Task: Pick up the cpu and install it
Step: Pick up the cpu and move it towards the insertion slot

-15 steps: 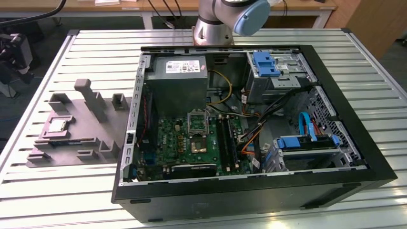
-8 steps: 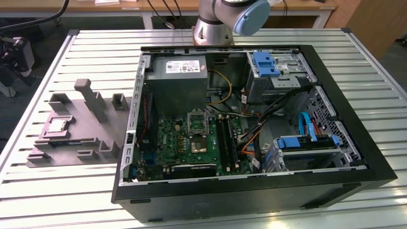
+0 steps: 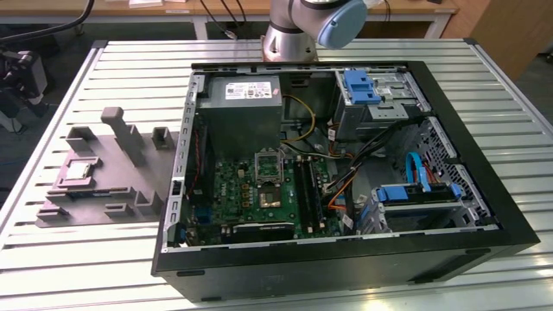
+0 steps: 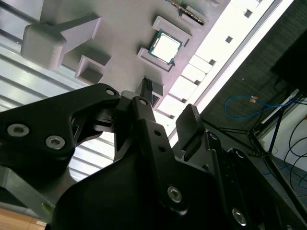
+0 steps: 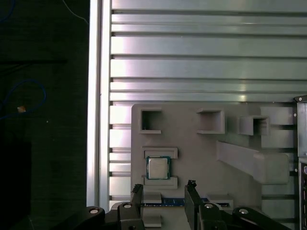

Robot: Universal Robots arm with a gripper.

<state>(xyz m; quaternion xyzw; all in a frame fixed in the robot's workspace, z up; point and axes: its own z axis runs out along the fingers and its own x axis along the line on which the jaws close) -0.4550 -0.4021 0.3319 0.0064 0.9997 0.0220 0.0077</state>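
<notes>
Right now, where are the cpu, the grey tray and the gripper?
cpu [image 5: 158, 168]: first wrist view, centre of its metal top.
grey tray [image 5: 192, 143]: first wrist view, bare floor.
gripper [image 5: 164, 188]: first wrist view, midway between open fingertips.

Stretched across the scene as a silvery ribbed aluminium table [image 3: 129, 65]. Carried a flat grey moulded plastic tray [image 3: 95, 197] toward the exterior view's left. Bore, just beside that tray on the exterior view's right, an open black metal computer case [image 3: 346, 265] laid on its side. Showed bare slats around both.
</notes>
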